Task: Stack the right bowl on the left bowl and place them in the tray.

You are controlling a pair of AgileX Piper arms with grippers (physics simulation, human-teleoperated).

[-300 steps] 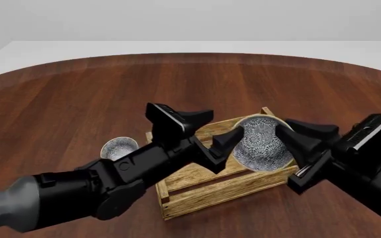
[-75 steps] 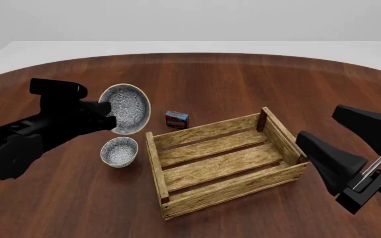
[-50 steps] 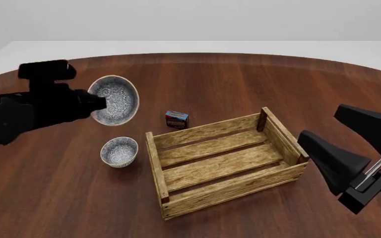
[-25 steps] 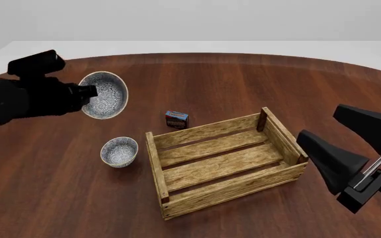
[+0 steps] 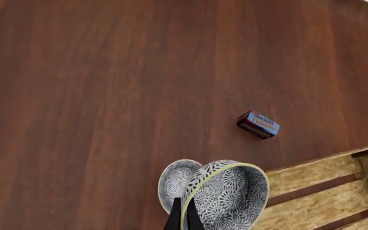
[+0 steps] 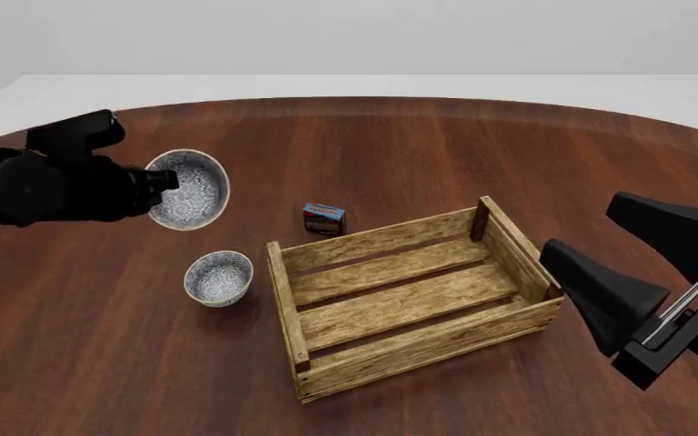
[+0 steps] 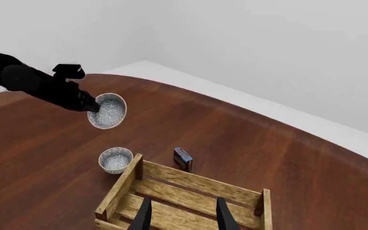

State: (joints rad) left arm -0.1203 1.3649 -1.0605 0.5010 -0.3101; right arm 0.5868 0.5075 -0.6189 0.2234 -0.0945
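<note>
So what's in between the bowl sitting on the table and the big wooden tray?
Nothing: in the front view only bare table separates the bowl on the table from the tray. The small box lies farther back.

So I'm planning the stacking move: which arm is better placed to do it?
Left. Its gripper already holds one bowl in the air above the other bowl; the right gripper, jaws open, sits to the right of the tray.

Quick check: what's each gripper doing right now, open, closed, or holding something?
Left gripper: closed on the rim of the speckled bowl, held in the air.
Right gripper: open, holding nothing.
</note>
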